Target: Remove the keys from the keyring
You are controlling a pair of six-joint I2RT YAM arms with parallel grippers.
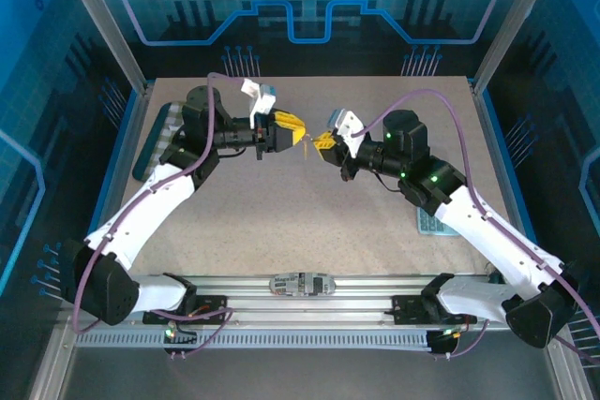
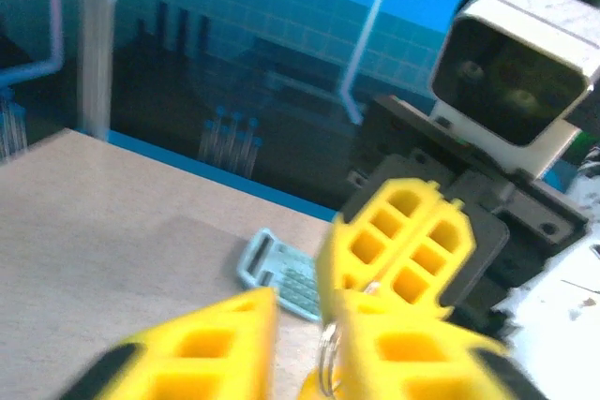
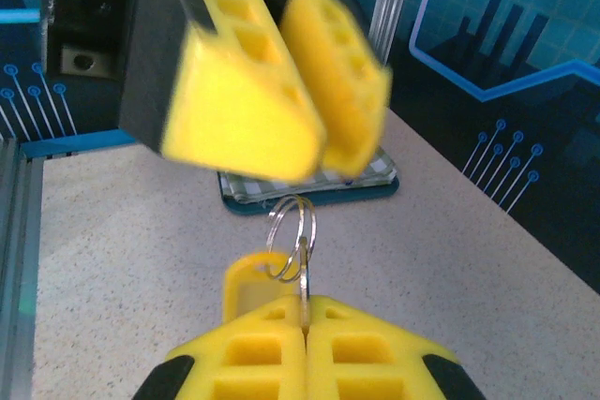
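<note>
Both grippers meet above the middle of the table. My right gripper (image 1: 322, 142) (image 3: 305, 311) is shut on a thin metal key (image 3: 304, 288), seen edge-on between its yellow fingers. The keyring, a silver wire ring (image 3: 292, 225) with a yellow tag (image 3: 246, 280), hangs from that key. In the left wrist view the ring (image 2: 327, 362) sits against the inner face of one finger. My left gripper (image 1: 296, 128) (image 2: 300, 325) is just past the ring, blurred, with a gap between its fingers (image 3: 239, 81) and nothing in them.
A checked cloth on a teal tray (image 3: 309, 186) lies at the table's left side (image 1: 161, 133). A pale blue calculator (image 2: 281, 274) (image 1: 431, 224) lies under the right arm. A small oval object (image 1: 302, 283) rests on the front rail.
</note>
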